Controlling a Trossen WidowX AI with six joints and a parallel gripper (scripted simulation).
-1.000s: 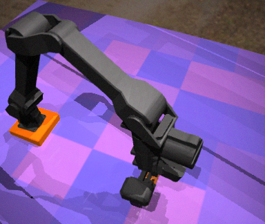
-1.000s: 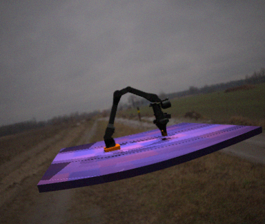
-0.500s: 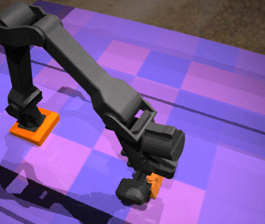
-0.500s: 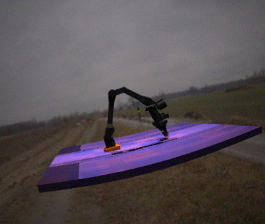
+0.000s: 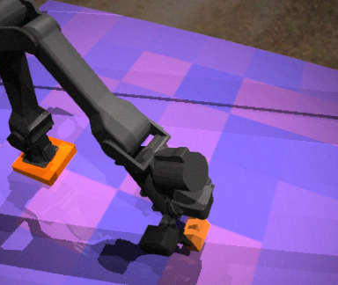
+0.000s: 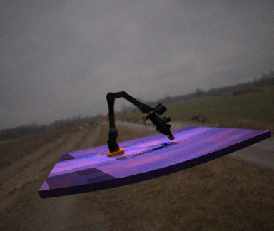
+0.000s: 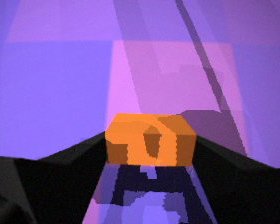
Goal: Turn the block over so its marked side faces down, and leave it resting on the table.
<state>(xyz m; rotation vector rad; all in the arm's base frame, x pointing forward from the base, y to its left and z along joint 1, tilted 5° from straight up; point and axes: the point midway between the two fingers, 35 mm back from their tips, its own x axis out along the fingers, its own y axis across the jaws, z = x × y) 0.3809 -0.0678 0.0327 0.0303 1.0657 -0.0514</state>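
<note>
An orange block [image 5: 197,235] [image 6: 172,137] [image 7: 151,125] is between the two fingers of my gripper [image 5: 192,234] [image 6: 170,136] [image 7: 149,137]. The gripper is shut on it, one finger at each end in the wrist view. The gripper slants outward, away from the arm's base, and the block is tilted with it. In the exterior view the block looks a little above the table [image 6: 211,150]. Dark patches cross the block's visible faces; I cannot tell a marking from shadow. The faces against the fingers are hidden.
The arm stands on an orange base plate [image 5: 63,159] [image 6: 116,153] at the left of the table. A dark gripper shadow [image 5: 121,255] falls on the checkered table top beside the gripper in the top view. The table's far edge shows at the top there.
</note>
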